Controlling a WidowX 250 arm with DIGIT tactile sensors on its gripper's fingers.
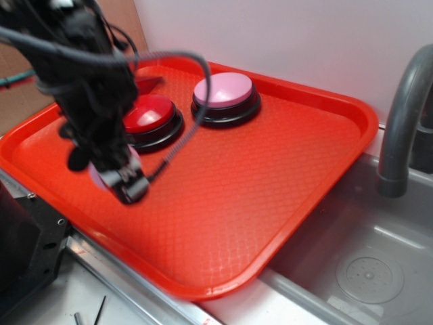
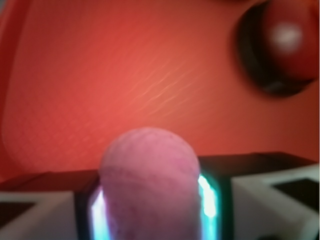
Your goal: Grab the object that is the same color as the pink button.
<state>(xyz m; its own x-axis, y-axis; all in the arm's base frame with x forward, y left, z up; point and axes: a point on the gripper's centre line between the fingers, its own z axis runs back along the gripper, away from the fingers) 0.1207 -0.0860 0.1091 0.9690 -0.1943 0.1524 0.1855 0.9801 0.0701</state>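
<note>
the gripper point(image 2: 150, 210) is clamped on the pink ball point(image 2: 148, 185) — grab looks done; it's clear of the red tray point(image 1: 270, 169).

Black robot arm point(image 1: 88, 81), blocky matte housing, blurred in exterior view. Thick black cables point(image 1: 169, 61) looping from upper body, one arcing right and down to wrist. Gripper point(image 1: 122, 177): black fingers point(image 1: 132, 186); in wrist view, white angular side pieces, dark inner pads point(image 2: 85, 210) with glaring edges.

red button point(image 1: 150, 116) and pink button point(image 1: 225, 95) crowd the tray's point(image 1: 284, 176) far side; near half open.
</note>
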